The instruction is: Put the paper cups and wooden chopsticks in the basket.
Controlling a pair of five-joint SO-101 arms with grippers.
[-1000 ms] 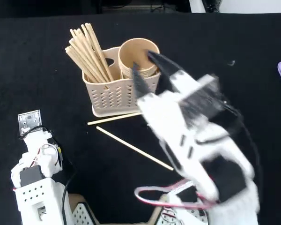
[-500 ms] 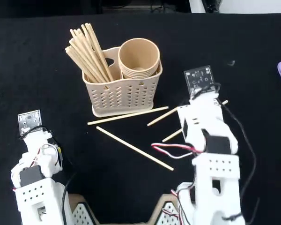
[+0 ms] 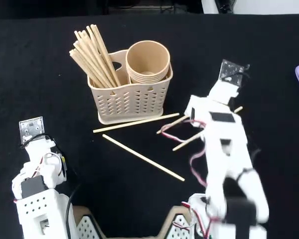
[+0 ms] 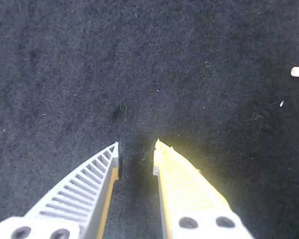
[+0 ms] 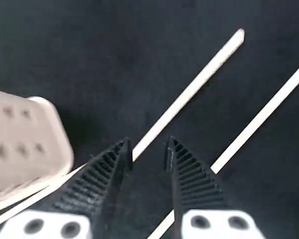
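Right claw [image 5: 148, 142] hangs slightly parted over 2 loose chopsticks [image 5: 199, 80] by the basket [image 3: 129, 102], left claw [image 4: 136, 144] parted and empty too.

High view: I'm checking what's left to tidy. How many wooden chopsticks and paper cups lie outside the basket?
Pale wooden chopsticks loose on the black table: 4
Tan paper cups outside the beige slotted plastic basket: 0
Total: 4

light: bright, even, overhead | shadows: soft, faint beside basket [image 5: 30, 134] | table [image 3: 40, 50]: matte black, dark
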